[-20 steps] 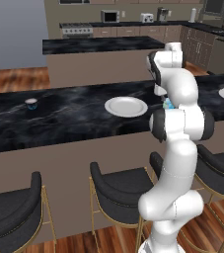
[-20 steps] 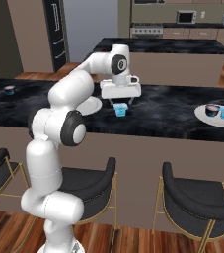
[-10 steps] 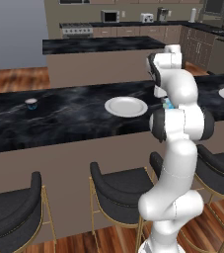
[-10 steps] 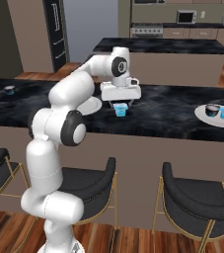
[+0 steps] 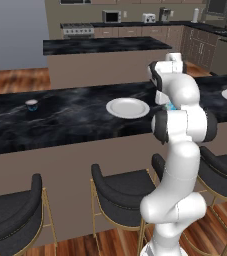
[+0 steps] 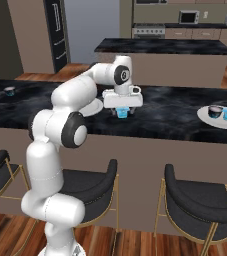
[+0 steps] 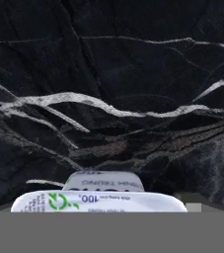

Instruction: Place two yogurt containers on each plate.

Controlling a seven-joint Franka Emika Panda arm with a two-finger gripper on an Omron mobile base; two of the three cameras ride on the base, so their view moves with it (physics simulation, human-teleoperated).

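Claw [image 6: 122,111] spread wide over light blue yogurt cup [image 6: 122,112], not gripping

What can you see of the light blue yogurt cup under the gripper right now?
The light blue yogurt cup is a small container with a white printed lid, seen close up in the hand view. It stands upright on the black marble counter, just right of the empty white plate. The open gripper sits directly over it, fingers at its sides; contact is unclear.
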